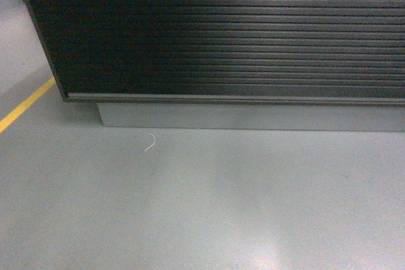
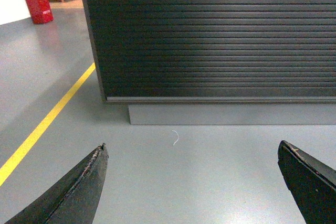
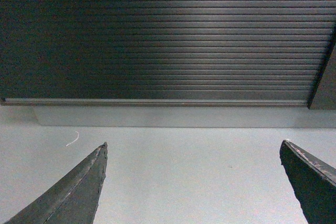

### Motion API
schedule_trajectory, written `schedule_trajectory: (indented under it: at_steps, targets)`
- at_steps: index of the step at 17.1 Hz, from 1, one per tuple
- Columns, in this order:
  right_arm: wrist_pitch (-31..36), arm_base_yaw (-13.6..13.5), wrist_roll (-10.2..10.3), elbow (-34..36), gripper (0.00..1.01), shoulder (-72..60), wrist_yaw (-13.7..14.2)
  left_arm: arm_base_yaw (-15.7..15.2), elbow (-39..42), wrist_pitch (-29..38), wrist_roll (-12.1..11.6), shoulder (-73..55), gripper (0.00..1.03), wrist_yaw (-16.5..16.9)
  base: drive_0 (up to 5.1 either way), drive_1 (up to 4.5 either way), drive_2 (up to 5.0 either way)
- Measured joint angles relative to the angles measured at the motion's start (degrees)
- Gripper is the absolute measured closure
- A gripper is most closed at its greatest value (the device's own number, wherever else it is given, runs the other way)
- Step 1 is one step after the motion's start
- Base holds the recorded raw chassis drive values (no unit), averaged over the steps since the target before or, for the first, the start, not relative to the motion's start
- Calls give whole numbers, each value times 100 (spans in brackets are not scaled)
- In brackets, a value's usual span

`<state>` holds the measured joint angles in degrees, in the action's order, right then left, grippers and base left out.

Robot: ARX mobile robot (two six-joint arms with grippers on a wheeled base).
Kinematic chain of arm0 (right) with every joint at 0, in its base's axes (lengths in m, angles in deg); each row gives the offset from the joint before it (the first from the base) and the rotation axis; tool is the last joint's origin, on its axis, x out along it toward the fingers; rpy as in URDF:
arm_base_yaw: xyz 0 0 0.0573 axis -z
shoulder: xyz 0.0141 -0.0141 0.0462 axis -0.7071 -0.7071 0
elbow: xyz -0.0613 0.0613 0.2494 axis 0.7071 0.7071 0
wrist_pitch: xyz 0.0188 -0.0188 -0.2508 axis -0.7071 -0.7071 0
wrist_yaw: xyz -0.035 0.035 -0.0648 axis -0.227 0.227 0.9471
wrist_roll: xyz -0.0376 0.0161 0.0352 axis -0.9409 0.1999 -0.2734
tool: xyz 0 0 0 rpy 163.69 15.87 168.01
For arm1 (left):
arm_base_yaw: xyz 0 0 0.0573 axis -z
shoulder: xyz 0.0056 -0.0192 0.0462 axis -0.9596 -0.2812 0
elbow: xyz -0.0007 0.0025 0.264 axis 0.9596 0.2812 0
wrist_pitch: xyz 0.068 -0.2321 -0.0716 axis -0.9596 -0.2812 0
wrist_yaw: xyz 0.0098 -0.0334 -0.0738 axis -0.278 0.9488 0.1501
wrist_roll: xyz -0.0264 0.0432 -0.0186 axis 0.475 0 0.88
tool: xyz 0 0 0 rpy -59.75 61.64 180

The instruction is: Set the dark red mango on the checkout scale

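Grey glossy floor (image 1: 202,207) runs up to the black ribbed-front checkout counter (image 1: 240,30) on its grey base.
Yellow floor line (image 2: 47,121) and small white scrap (image 2: 176,138) lie nearby; left gripper (image 2: 194,177) and right gripper (image 3: 194,177) gape wide, holding nothing; neither mango nor scale shows.

Checkout (image 1: 234,30): stands on the floor (image 1: 202,207), its ribbed front above a recessed base (image 1: 253,117). Scrap of thread (image 1: 150,143): on the floor before the base, leftward. Floor line (image 1: 24,107): left of the checkout.

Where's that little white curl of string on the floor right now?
The white string lies on the grey floor just before the checkout base's left end, left of centre in the head view.
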<state>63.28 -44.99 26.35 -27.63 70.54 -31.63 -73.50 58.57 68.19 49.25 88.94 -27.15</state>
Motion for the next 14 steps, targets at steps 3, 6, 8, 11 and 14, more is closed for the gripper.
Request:
schedule_trajectory:
  at_steps: [3,6,8,11,14]
  targets:
    - [-9,0,0,0,3,0,2,0,0,2,0,0,5,2,7,297,-282]
    - [4,0,0,0,3,0,2,0,0,7,0,0,5,0,3,293,-286]
    - [2,0,0,0,3,0,2,0,0,-2,0,0,5,2,-2,288,-291]
    - [7,0,0,0,3,0,0,0,0,0,0,0,5,0,-3,286,-293]
    - [-7,0,0,0,3,0,2,0,0,-2,0,0,5,2,6,295,-284]
